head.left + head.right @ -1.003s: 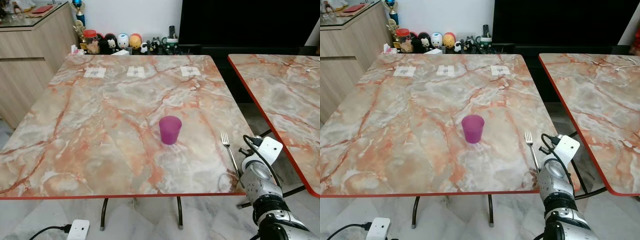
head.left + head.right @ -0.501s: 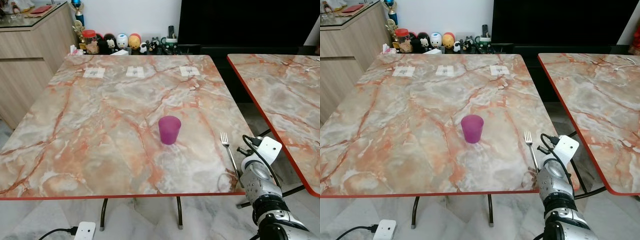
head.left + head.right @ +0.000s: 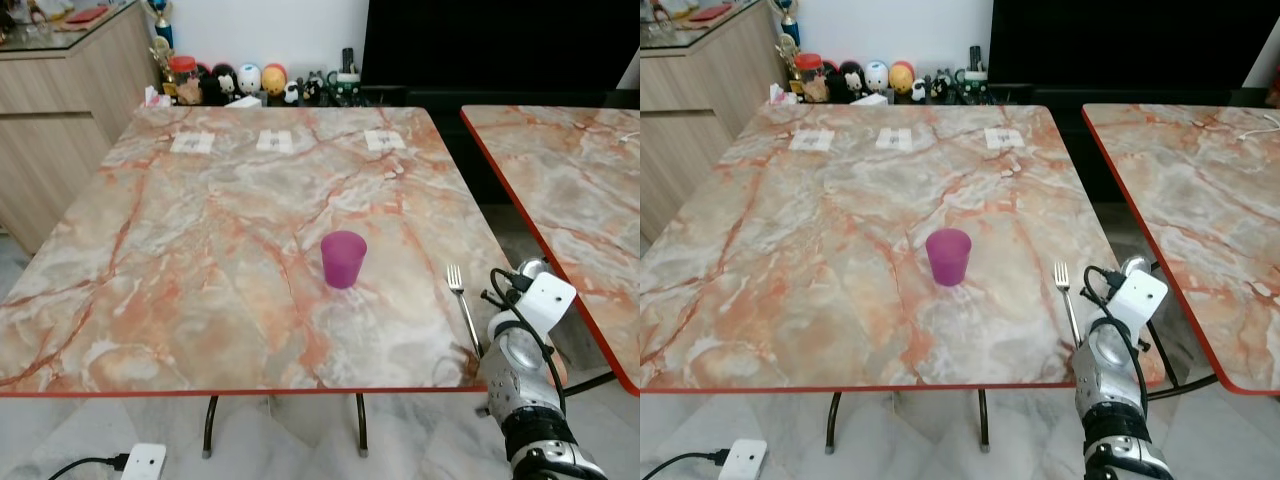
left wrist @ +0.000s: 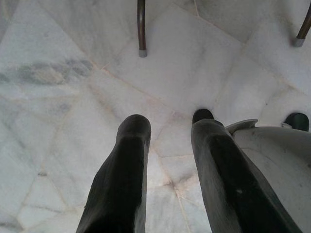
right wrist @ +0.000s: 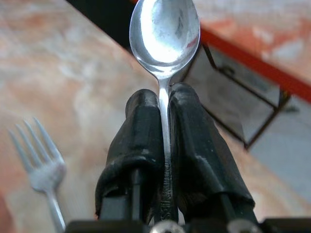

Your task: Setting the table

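A purple cup [image 3: 343, 258] stands upright near the middle of the marble table [image 3: 200, 250]. A silver fork [image 3: 461, 306] lies flat near the table's right front corner, tines pointing away from me. My right arm [image 3: 520, 350] rises beside that corner, just right of the fork. In the right wrist view my right gripper [image 5: 164, 94] is shut on the handle of a silver spoon [image 5: 164, 34], whose bowl sticks out past the fingertips, with the fork [image 5: 43, 165] beside it. My left gripper [image 4: 169, 124] hangs open over the floor.
Three white squares [image 3: 274, 142] lie along the table's far edge. A second marble table [image 3: 580, 190] stands close on the right with a narrow gap between. A wooden sideboard [image 3: 60, 90] is at the left, figurines [image 3: 250, 80] at the back, and my left wrist's white camera housing above the floor.
My right wrist has shifted slightly right and stands a little more upright beside the table corner. The camera moved a little; cup and fork stay put.
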Available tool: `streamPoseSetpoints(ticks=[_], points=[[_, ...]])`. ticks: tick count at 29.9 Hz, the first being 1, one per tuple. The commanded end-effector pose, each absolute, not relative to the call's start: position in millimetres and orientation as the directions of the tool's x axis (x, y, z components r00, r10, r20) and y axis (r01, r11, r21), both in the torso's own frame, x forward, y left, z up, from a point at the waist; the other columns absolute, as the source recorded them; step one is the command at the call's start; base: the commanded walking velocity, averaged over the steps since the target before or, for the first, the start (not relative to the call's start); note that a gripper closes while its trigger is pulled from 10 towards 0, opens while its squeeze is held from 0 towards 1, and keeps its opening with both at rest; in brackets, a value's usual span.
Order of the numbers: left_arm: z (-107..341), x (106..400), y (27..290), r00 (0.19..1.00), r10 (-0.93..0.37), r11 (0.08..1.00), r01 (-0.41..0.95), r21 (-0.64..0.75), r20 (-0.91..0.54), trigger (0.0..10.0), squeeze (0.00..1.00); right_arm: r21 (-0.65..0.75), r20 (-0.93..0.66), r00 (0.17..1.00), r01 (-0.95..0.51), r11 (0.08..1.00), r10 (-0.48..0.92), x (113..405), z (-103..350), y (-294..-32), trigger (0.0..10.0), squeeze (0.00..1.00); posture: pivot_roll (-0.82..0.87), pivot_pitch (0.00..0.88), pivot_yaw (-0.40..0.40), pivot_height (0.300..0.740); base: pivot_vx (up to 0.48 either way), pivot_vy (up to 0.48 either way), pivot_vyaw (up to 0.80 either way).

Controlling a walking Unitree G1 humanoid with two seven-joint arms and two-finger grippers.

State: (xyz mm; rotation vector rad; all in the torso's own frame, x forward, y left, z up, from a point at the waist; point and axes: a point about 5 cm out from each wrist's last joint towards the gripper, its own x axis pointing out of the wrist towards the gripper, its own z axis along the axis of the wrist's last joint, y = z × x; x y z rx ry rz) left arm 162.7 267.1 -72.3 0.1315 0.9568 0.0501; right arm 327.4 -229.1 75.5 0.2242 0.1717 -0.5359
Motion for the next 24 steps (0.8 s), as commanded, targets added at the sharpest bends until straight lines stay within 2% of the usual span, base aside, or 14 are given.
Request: streamPoseSetpoints(ticks=[1, 2, 3, 4, 5, 8, 9, 15, 19, 22, 24], points=[[-77, 156, 263, 0.556, 0.098, 0.992, 0.012, 0.126, -0.825, 10.0, 0.0, 0.167, -0.167, 0.854, 0.516, 0.84, -0.492, 326, 82, -232, 0.0, 0.0, 0.11, 0.003, -0.039, 0.74, 0.0, 0.0, 0.0], [-78, 157, 259, 0.556, 0.095, 0.992, 0.014, 0.124, -0.826, 10.0, 0.0, 0.162, -0.151, 0.858, 0.511, 0.844, -0.491, 325, 83, -234, 0.7, 0.0, 0.11, 0.003, -0.04, 0.74, 0.0, 0.0, 0.0], [-79, 157, 257, 0.555, 0.093, 0.992, 0.015, 0.122, -0.826, 10.0, 0.0, 0.158, -0.14, 0.861, 0.508, 0.847, -0.49, 324, 84, -234, 0.7, 0.0, 0.11, 0.003, -0.04, 0.74, 0.0, 0.0, 0.0], [-79, 157, 255, 0.555, 0.092, 0.993, 0.016, 0.121, -0.827, 10.0, 0.0, 0.154, -0.127, 0.865, 0.5, 0.852, -0.485, 324, 86, -234, 4.1, 0.0, 0.11, 0.003, -0.04, 0.74, 0.0, 0.0, 0.0], [-80, 159, 250, 0.556, 0.088, 0.993, 0.018, 0.118, -0.827, 10.0, 0.0, 0.147, -0.079, 0.877, 0.481, 0.864, -0.474, 324, 92, -234, 10.0, 0.0, 0.11, 0.003, -0.04, 0.74, 0.0, 0.0, 0.0], [-81, 160, 247, 0.557, 0.085, 0.993, 0.019, 0.115, -0.826, 10.0, 0.0, 0.136, -0.038, 0.887, 0.462, 0.877, -0.461, 323, 96, -233, 10.0, 0.0, 0.11, 0.003, -0.04, 0.74, 0.0, 0.0, 0.0], [-82, 162, 241, 0.558, 0.085, 0.993, 0.017, 0.114, -0.825, 10.0, 0.0, 0.074, 0.026, 0.91, 0.411, 0.908, -0.414, 322, 103, -229, 10.0, 0.0, 0.11, 0.002, -0.047, 0.74, 0.0, 0.0, 0.0], [-83, 163, 234, 0.559, 0.082, 0.993, 0.02, 0.113, -0.825, 10.0, 0.0, -0.043, 0.102, 0.953, 0.291, 0.956, -0.286, 313, 107, -216, 10.0, 0.0, 0.1, 0.005, -0.047, 0.74, 0.0, 0.0, 0.0], [-84, 163, 232, 0.558, 0.081, 0.993, 0.024, 0.114, -0.826, 10.0, 0.0, -0.032, 0.117, 0.962, 0.251, 0.967, -0.246, 309, 106, -215, 10.0, 0.0, 0.1, 0.004, -0.048, 0.74, 0.0, 0.0, 0.0], [-84, 164, 231, 0.559, 0.081, 0.993, 0.029, 0.117, -0.825, 10.0, 0.0, -0.1, 0.169, 0.966, 0.212, 0.972, -0.193, 308, 114, -214, 10.0, 0.0, 0.09, 0.003, -0.049, 0.74, 0.0, 0.0, 0.0], [-83, 164, 233, 0.56, 0.082, 0.991, 0.039, 0.125, -0.824, 10.0, 0.0, -0.044, 0.177, 0.963, 0.212, 0.976, -0.201, 308, 116, -214, 10.0, 0.0, 0.09, 0.001, -0.05, 0.74, 0.0, 0.0, 0.0]])
